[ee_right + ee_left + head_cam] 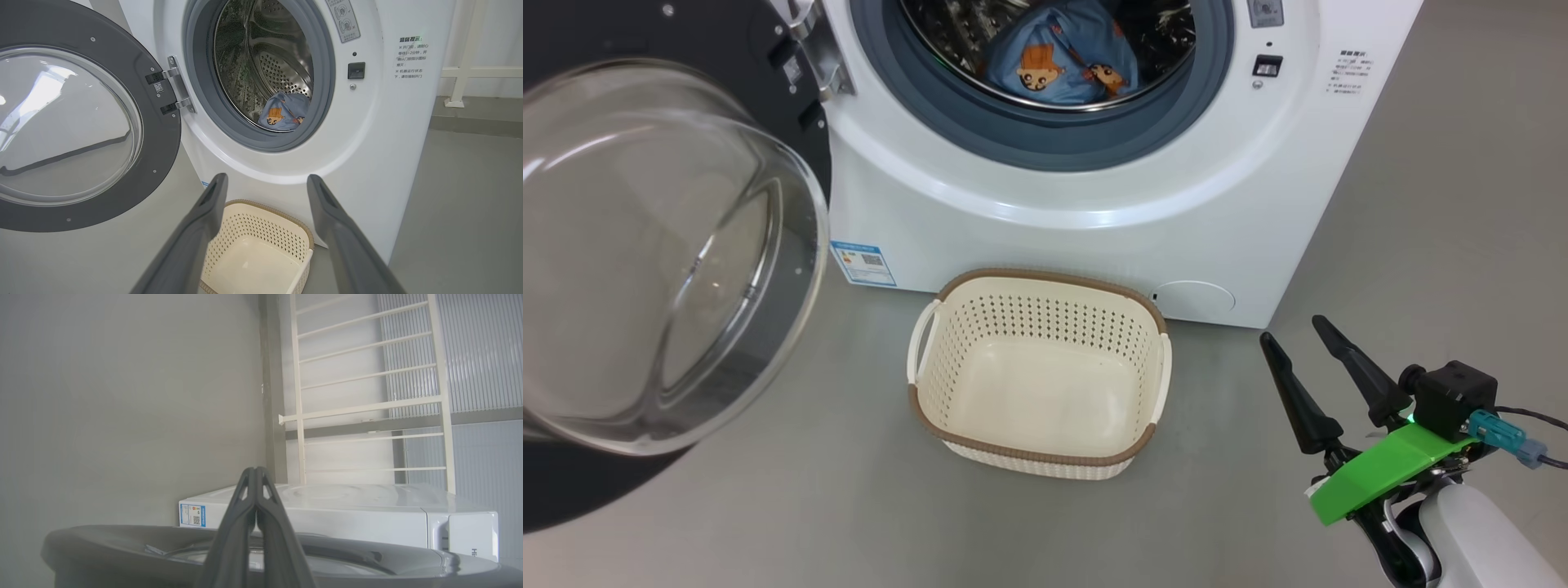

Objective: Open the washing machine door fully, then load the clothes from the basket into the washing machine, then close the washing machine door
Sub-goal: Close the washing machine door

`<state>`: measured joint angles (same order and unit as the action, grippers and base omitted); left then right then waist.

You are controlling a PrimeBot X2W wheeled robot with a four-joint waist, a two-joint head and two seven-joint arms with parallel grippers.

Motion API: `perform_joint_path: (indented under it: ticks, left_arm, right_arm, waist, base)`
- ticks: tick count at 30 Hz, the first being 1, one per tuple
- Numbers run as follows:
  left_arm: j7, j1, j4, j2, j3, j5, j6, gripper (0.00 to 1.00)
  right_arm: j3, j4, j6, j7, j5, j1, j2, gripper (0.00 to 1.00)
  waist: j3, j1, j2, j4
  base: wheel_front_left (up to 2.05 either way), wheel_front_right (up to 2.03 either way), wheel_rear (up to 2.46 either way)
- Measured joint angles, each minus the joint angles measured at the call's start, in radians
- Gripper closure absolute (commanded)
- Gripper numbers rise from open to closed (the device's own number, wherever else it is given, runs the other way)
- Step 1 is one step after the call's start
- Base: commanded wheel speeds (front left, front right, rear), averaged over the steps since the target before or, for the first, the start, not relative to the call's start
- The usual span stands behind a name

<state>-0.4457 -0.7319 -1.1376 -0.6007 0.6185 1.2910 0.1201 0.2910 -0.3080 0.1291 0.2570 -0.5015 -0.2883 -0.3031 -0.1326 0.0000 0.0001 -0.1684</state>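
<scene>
1. Washing machine (pixel 1094 237): white front-loader, standing on a grey floor (pixel 1421 245). The round opening is at 12 o'clock in the head view, edged by a grey rubber ring (pixel 1045 139).
2. Door (pixel 662 253): swung open on its hinge (pixel 821 57) to 9 o'clock of the opening. It has a black rim, and its clear glass bowl bulges toward the head camera and covers the floor behind it.
3. Clothes (pixel 1062 61): a blue bundle with orange cartoon prints, lying low inside the steel drum (pixel 265 57), behind the ring.
4. Basket (pixel 1045 278): cream, perforated, with a brown rim. It sits on the floor at 6 o'clock of the opening, just before the machine's front, with its bare bottom showing.
5. Blue label (pixel 863 263): at 10 o'clock of the basket. Round cap (pixel 1194 298): at 2 o'clock of the basket.
6. Right gripper (pixel 1293 328): at 4 o'clock of the basket, apart from it, on a green bracket (pixel 1380 469). Its fingers are spread wide and hold nothing. In its own wrist view it (pixel 266 176) frames the basket and the machine's front.
7. Left gripper (pixel 255 469): fingers pressed together with nothing between them, pointing across the door's outer face toward the machine. Whether it touches the door cannot be told.
8. White rail frame (pixel 367 408) and plain wall (pixel 122 396): beyond the machine.
</scene>
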Motion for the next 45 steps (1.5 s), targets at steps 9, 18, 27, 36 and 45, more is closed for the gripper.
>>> perform_joint_path:
  ticks: [9,18,27,36,45]
  left_arm:
    - [-0.249,0.084,0.156,0.056,-0.058,0.039,0.001,1.00]
    - [-0.442,0.196,0.356,0.160,-0.078,0.110,-0.003,1.00]
    - [-0.576,0.409,0.746,0.264,-0.114,0.130,-0.143,1.00]
    - [-0.644,0.536,1.072,0.351,-0.156,0.164,-0.276,1.00]
    - [-0.672,0.587,1.267,0.432,-0.254,0.161,-0.364,1.00]
  right_arm:
    - [-0.014,-0.003,0.000,0.000,0.000,0.004,0.028,0.00]
    - [-0.037,0.001,0.000,0.000,0.000,0.026,0.066,0.00]
    - [-0.061,0.007,0.000,0.000,0.000,0.058,0.088,0.00]
    - [-0.071,0.007,0.000,0.000,0.000,0.076,0.099,0.00]
    - [-0.069,0.007,0.000,0.000,-0.001,0.079,0.112,0.00]
  waist:
    - [0.034,0.0000,0.0000,-0.013]
    - [0.048,0.0000,0.0000,-0.020]
    - [0.076,0.0000,0.0000,-0.012]
    - [0.094,0.0000,0.0000,0.002]
    - [0.115,0.0000,0.0000,0.052]
  base:
    - [0.00,0.00,0.00]
    - [0.00,0.00,0.00]
    - [0.00,0.00,0.00]
    - [0.00,0.00,0.00]
    - [0.00,0.00,0.00]
